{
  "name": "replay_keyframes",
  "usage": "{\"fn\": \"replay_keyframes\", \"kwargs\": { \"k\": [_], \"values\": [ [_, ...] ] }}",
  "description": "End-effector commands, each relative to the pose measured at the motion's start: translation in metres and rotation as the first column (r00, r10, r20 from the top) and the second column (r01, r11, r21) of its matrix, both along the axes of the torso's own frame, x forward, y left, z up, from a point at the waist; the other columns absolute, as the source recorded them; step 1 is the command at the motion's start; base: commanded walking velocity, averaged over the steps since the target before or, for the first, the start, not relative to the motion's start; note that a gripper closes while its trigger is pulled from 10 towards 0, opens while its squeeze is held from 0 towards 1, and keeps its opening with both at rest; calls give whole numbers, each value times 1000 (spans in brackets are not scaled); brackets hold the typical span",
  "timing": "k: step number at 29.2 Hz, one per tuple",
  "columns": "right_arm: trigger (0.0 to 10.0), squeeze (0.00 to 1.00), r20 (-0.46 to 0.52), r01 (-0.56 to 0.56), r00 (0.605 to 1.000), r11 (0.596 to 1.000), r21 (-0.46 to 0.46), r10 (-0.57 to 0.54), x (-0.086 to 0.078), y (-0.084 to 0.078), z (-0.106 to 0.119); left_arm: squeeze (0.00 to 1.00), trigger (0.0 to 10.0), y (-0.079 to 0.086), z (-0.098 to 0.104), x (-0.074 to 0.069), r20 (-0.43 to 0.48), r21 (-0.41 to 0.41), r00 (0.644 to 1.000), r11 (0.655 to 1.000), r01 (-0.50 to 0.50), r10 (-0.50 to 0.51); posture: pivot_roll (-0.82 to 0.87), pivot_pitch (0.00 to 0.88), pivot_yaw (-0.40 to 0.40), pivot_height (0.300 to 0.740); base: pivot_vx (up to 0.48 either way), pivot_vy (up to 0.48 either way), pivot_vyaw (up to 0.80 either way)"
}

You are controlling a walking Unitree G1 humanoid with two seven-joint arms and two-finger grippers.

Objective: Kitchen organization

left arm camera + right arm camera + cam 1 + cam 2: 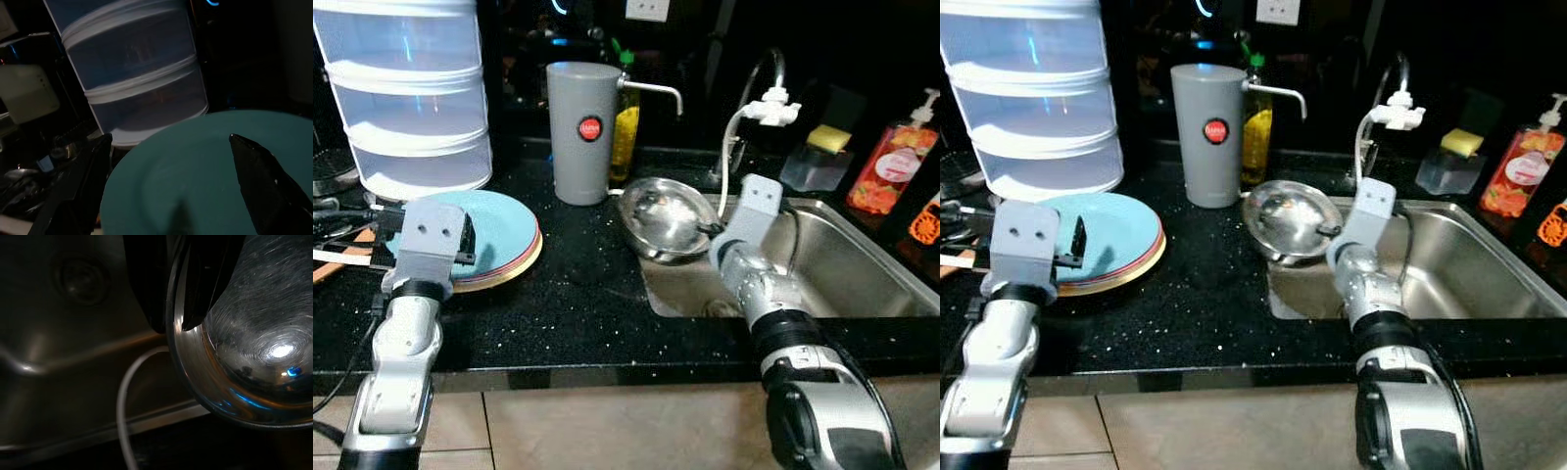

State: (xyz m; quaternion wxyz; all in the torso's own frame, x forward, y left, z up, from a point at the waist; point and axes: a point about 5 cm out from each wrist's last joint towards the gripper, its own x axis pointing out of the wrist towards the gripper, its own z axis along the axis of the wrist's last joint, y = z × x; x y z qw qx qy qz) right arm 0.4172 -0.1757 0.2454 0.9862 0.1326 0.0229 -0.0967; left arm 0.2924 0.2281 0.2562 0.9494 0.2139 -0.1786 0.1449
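I take the grey cylinder with the red badge as my reference; it stands upright on the black counter.

Just to its right, a steel bowl is held tilted over the corner where the counter meets the steel sink. My right gripper is at that bowl: in the right wrist view its two fingers are closed on the rim, one on the outer wall and one on the inside. A thin white hose curves under the bowl in that view.

To the left of the cylinder lies a stack of plates, the top one light blue, the lower edges yellow and red. My left gripper hovers over the near-left part of this stack with its fingers spread wide; I cannot tell whether they touch the plate.

Further left of the cylinder, behind the plates, stands a white tiered container. Directly behind the cylinder is a yellow bottle. Well to the right are the white tap, a yellow sponge and an orange pump bottle.
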Motion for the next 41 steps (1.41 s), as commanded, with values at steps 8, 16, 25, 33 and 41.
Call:
{"fn": "replay_keyframes", "kwargs": {
  "k": [8,16,25,33,41],
  "values": [
    [10000,0,49,180,983,974,-136,-175,-1,-32,7,0,10000,-9,-7,-10,-46,-7,998,1000,30,-30,201,170,-123,740,0,0,0],
    [10000,0,50,133,991,931,-339,-124,3,-31,12,0,10000,-57,23,1,-51,4,931,932,362,-361,190,175,-97,740,0,0,0],
    [10000,0,-96,-46,995,863,-503,-3,6,-21,1,0,10000,-118,58,47,-192,-141,658,684,716,-728,159,152,-68,740,0,0,0],
    [10000,0,-123,-21,991,866,-500,-47,6,-30,4,0,10000,-143,56,64,-286,-170,518,574,801,-806,146,150,-62,740,0,0,0],
    [10000,0,-256,-146,966,866,-478,22,3,-27,-17,0,10000,-162,59,73,-305,-225,348,422,878,-887,143,152,-54,740,0,0,0]
  ]
}}
